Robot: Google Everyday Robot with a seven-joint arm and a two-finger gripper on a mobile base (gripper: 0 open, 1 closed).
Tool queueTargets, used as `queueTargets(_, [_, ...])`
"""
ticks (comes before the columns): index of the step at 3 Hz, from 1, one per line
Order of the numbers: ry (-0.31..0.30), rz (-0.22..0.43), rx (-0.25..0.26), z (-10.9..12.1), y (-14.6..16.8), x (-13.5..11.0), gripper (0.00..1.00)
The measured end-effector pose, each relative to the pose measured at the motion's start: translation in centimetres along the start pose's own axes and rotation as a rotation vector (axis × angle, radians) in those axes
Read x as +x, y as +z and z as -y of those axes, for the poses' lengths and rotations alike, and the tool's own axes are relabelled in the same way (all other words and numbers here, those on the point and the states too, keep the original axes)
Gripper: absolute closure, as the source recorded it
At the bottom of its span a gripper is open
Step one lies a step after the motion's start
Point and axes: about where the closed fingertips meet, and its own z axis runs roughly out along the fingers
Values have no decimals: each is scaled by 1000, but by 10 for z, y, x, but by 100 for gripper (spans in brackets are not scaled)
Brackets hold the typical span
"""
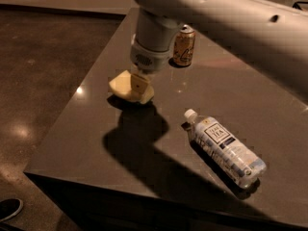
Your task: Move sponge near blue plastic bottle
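The pale yellow sponge (pixel 124 85) is at the left middle of the dark table (pixel 86 143). My gripper (pixel 138 87) comes straight down from the white arm and is shut on the sponge, with one finger (pixel 140 84) showing against its near face. The sponge is at or just above the tabletop. The blue plastic bottle (pixel 225 148) lies on its side to the right and nearer the front, with its white cap (pixel 190 114) pointing toward the sponge. A wide gap separates sponge and bottle.
A gold drink can (pixel 184 45) stands upright behind the gripper, toward the table's back. The arm's shadow falls in front of the sponge and runs toward the table's front edge. The table's left edge (pixel 79 88) and front edge (pixel 144 189) drop to the floor.
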Motion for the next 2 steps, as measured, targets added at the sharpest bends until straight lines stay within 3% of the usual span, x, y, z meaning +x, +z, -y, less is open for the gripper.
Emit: queueTargets(2, [136,-25,-15,13,-12,73,100])
